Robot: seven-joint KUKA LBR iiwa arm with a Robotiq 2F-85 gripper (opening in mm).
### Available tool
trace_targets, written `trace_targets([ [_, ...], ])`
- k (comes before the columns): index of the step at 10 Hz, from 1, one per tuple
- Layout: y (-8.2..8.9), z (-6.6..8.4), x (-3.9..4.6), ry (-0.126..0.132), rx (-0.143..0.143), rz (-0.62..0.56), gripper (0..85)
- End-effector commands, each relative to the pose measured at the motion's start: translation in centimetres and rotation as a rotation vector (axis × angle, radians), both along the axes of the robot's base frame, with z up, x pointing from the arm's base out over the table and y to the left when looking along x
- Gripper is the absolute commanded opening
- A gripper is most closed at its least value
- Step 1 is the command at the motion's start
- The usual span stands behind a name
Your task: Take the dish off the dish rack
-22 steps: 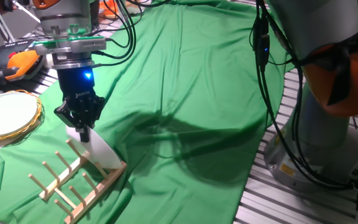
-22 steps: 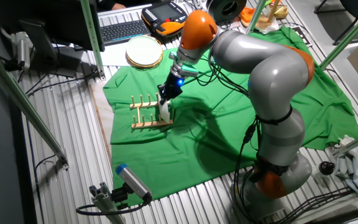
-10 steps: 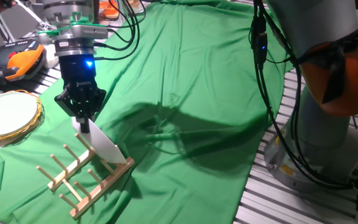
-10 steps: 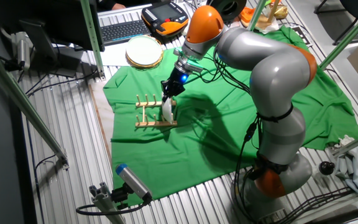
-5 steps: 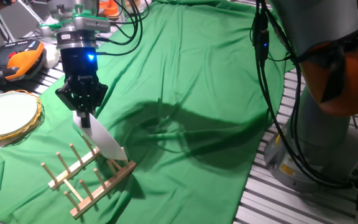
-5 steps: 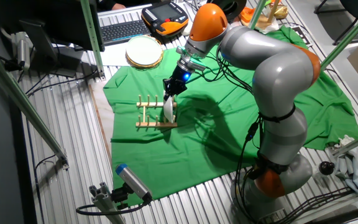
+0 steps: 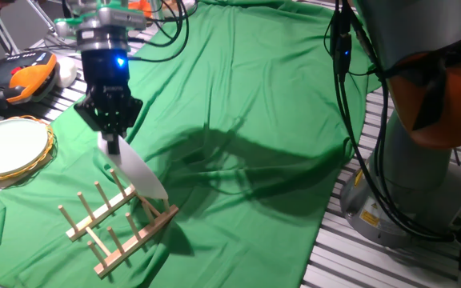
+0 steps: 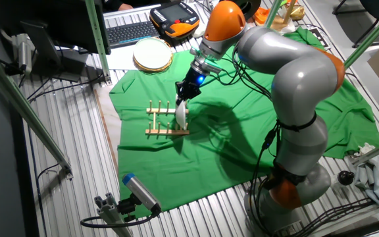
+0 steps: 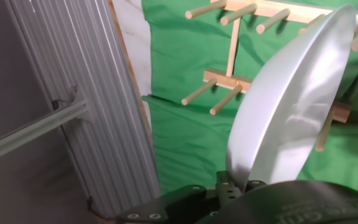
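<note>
Plain glossy white round dish [image 7: 138, 174], pinched at its upper rim by black two-finger gripper [image 7: 112, 145], tilted above light-wood pegged dish rack [image 7: 117, 225], lower edge apparently still between pegs.

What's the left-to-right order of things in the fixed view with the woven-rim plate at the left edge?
Woven-rim plate → orange handheld controller → dish rack → dish, held at its top edge by the pincer → robot base. The green cloth spans most of the width.
</note>
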State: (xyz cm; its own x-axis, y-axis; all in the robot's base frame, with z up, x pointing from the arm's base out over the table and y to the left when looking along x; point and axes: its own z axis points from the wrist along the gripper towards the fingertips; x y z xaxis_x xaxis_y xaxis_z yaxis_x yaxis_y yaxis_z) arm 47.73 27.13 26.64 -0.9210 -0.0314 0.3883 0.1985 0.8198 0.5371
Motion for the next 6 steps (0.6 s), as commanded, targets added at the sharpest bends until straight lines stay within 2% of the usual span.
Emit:
trace_targets([
  [1,-0.1,0.2,-0.06,0.001,0.005,-0.004,0.0],
  [3,-0.2,0.6,-0.41,0.008,0.021,-0.019,0.0],
  [6,-0.7,1.4,-0.90,0.016,0.025,-0.025,0.0],
])
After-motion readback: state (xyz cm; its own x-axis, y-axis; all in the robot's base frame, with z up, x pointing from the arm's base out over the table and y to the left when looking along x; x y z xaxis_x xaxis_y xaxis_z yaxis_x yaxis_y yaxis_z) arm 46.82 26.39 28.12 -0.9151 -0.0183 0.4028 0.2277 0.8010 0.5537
